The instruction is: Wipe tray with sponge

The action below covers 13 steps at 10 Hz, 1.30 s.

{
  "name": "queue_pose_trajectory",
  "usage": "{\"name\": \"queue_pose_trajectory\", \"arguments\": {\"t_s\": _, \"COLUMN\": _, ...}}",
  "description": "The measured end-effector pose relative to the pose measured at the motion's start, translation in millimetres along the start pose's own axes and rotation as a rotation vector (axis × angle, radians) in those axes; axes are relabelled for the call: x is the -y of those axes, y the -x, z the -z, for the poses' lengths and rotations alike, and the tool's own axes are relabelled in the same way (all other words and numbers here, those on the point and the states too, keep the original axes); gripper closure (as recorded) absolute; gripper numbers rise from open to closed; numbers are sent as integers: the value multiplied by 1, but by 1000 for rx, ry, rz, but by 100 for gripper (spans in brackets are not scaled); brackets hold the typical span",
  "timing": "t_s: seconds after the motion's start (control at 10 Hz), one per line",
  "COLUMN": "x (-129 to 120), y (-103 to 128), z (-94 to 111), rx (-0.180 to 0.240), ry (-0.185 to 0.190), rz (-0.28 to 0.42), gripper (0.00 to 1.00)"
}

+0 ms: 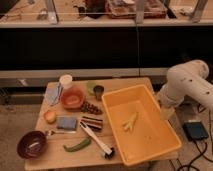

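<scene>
A blue-grey sponge [66,123] lies on the left part of the wooden table [55,159], beside a dark striped block [91,123]. The large yellow tray [152,142] takes up the table's right half, with a pale yellow-green item [130,121] lying in its middle. My white arm [187,82] stands to the right of the tray. My gripper [168,113] hangs at the arm's lower end, just outside the tray's right rim and far from the sponge.
On the left of the table are a red bowl [72,98], white cup [65,80], dark cup [99,91], orange fruit [50,116], purple bowl [32,144], green pepper [76,145] and a long brush [97,141]. A black device [195,131] lies on the floor at right.
</scene>
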Motion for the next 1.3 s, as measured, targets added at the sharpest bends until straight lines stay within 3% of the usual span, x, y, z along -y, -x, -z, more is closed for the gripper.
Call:
{"name": "queue_pose_trajectory", "arguments": {"t_s": 0.3, "x": 33, "y": 67, "z": 19, "rx": 65, "ry": -21, "rz": 93, "gripper": 35}}
{"name": "queue_pose_trajectory", "arguments": {"t_s": 0.4, "x": 45, "y": 113, "z": 21, "rx": 109, "ry": -19, "rz": 145, "gripper": 35}}
{"name": "queue_pose_trajectory", "arguments": {"t_s": 0.5, "x": 49, "y": 145, "z": 20, "rx": 149, "ry": -17, "rz": 171, "gripper": 35}}
{"name": "queue_pose_trajectory", "arguments": {"t_s": 0.7, "x": 52, "y": 187, "z": 16, "rx": 216, "ry": -47, "rz": 173, "gripper": 35}}
{"name": "queue_pose_trajectory", "arguments": {"t_s": 0.8, "x": 51, "y": 197, "z": 15, "rx": 232, "ry": -55, "rz": 171, "gripper": 35}}
{"name": "queue_pose_trajectory", "arguments": {"t_s": 1.3, "x": 51, "y": 198, "z": 15, "rx": 235, "ry": -56, "rz": 170, "gripper": 35}}
